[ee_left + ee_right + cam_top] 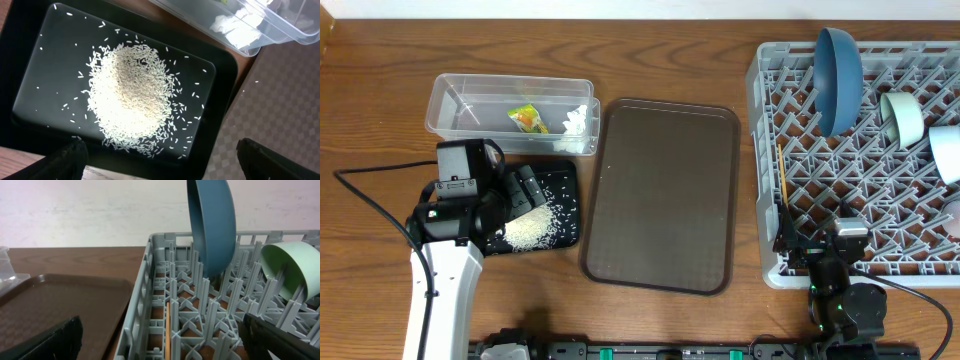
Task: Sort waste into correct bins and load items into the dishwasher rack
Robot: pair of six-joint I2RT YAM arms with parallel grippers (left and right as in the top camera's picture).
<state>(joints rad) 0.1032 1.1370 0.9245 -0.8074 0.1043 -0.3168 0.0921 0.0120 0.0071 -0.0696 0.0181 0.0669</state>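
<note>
We saw the left gripper [525,190], fingers spread wide, hovering over the shallow black rectangular tray [567,176] at the lower left, where the loose white rice grains [533,230] lay heaped. Just above it, the clear rectangular plastic tub [450,100] held the yellow-orange snack wrapper [527,118] and the crumpled white tissue [578,120]. The flat brown serving tray [665,195] lay mid-frame. At the right, the grey plastic lattice rack [770,70] carried the large dark blue dish [840,65], the pale mint bowl [903,118], the light blue bowl [948,150] and the thin wooden chopstick [784,180]. The right gripper [820,240], equally spread, held nothing at the rack's lower edge.
</note>
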